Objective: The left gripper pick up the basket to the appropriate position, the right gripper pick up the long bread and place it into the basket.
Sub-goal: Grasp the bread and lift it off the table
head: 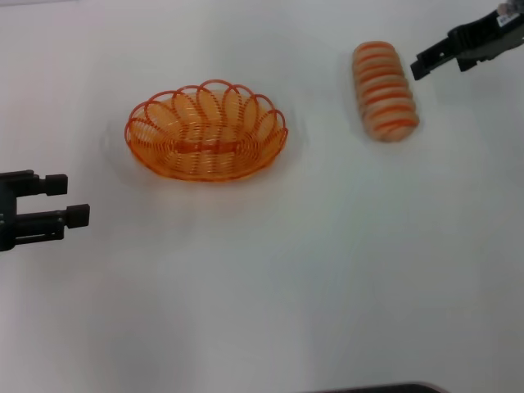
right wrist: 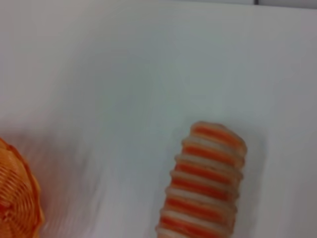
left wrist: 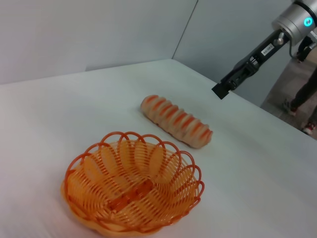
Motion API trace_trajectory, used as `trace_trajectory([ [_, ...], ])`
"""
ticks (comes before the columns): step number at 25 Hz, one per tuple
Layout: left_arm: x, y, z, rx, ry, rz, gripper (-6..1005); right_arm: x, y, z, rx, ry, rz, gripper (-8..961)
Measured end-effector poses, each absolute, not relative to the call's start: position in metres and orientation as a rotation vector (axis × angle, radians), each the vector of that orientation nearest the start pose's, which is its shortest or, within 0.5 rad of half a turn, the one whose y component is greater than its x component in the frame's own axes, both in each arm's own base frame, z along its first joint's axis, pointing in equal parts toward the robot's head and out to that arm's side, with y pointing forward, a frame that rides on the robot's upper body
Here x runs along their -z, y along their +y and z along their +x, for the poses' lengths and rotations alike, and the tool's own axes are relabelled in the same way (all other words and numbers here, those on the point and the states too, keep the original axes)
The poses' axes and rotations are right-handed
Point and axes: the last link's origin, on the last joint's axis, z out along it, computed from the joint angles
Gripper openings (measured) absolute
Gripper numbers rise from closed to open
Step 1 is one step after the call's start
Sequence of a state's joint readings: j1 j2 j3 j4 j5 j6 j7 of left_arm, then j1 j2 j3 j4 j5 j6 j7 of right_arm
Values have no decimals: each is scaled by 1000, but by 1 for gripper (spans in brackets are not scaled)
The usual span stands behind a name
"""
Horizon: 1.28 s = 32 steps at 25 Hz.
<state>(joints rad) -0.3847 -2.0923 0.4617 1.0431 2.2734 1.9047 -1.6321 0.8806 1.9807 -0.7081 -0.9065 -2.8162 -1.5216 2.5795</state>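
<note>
White tabletop (head: 327, 270) — oval orange wire basket (head: 206, 131) and striped tan long bread (head: 385, 92) untouched; black left gripper (head: 72, 201) open nearby, right gripper (head: 419, 67) far right, jaws unclear — bread grab probably next.

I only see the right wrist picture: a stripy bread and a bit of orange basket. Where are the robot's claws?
Observer: The right gripper is in the air just beside the long bread, not touching it.
Operator: And the other claw?
Observer: The left gripper is open, on the robot's left, a gap short of the basket.
Operator: Is anything in the basket?
Observer: No, the left wrist view shows the basket empty, and the bread lies on the white table beyond it.
</note>
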Motion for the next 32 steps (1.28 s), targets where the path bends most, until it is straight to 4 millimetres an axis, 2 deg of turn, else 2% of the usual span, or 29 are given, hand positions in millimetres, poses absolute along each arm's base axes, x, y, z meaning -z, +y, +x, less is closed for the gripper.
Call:
trace_trajectory([
  [4,-68,269,-299,501,-910,-2726,697,-66,425,221,222,1505,-2207,854],
  [13,-68,272,-298,498,-902,-2724,696,-38,429,219,331,1563,-2166,844],
  [21,-66,274,-296,492,-893,-2731,695,-29,434,216,424,1546,-2120,834],
  [27,-67,275,-296,484,-890,-2727,695,-14,432,220,438,1558,-2122,827],
  [32,-67,277,-295,478,-884,-2732,694,-11,434,217,430,1547,-2125,821],
])
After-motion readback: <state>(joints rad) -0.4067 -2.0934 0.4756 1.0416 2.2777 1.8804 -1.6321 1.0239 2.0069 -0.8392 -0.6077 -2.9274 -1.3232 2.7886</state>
